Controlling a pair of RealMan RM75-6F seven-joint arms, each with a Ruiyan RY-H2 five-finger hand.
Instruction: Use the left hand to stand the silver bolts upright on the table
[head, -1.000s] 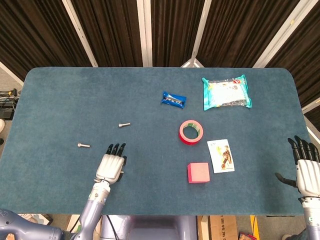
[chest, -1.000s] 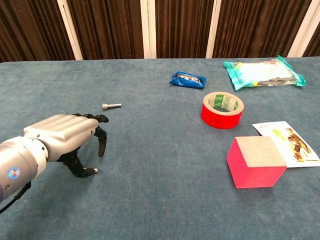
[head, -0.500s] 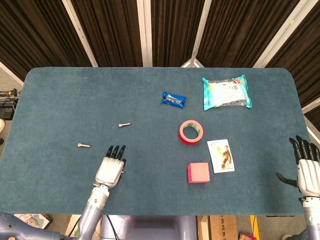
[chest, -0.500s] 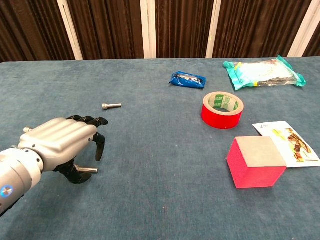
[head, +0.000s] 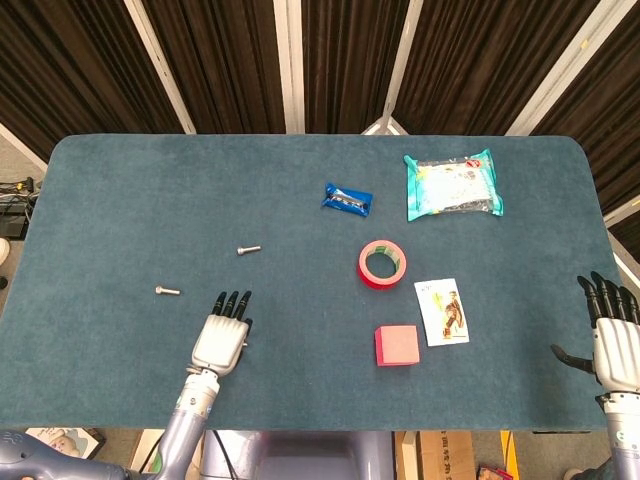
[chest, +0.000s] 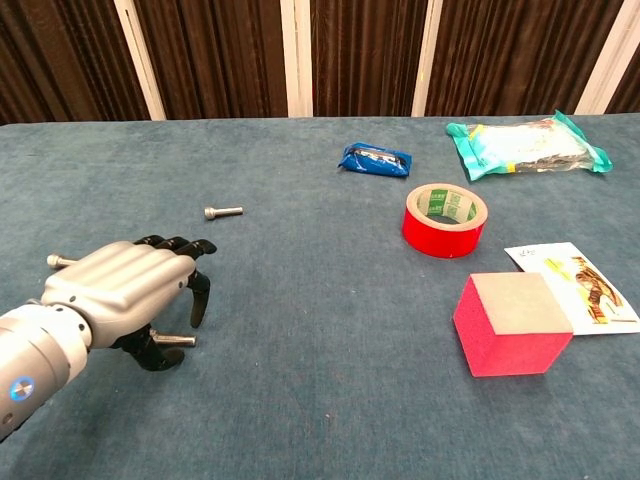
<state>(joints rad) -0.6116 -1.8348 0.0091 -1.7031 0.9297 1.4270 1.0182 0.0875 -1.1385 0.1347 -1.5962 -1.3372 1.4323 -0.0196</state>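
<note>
Left hand (chest: 125, 290) at lower left hovers with fingers curled, thumb touching a silver bolt (chest: 176, 340) lying flat beneath it. Left of it, another bolt (chest: 58, 262) lies flat; further back a third (chest: 224, 212) too. None upright yet, I'd say.

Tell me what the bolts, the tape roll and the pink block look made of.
Bolts: bare metal, silvery with a sheen. Tape roll: glossy red plastic tape on a pale, probably cardboard core. Pink block: likely foam, matte and soft-edged.
</note>
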